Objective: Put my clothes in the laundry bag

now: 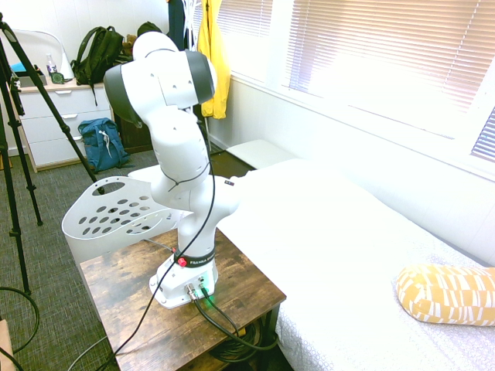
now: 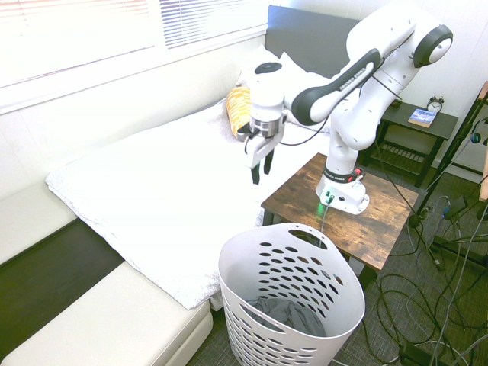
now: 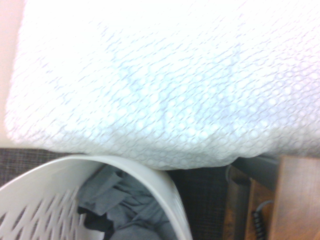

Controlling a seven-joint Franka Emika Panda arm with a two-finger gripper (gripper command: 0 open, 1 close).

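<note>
Second exterior view, nearest: laundry bag (image 2: 293, 305), white, perforated, on floor off wooden side table's (image 2: 358, 221) near corner. Inside, at bottom: clothes (image 2: 286, 314), dark grey, crumpled; likely light, limp, best pinched at a raised fold. Beyond, above bed's (image 2: 152, 206) edge: gripper (image 2: 261, 169), fingers parted, empty.

Glossy white arm (image 2: 358, 91) with black joint bands, red button at base, dark-fingered pincer (image 2: 260, 169)

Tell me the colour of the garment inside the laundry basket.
Dark grey garment, clearest in the wrist view, lying in the white laundry basket.
</note>
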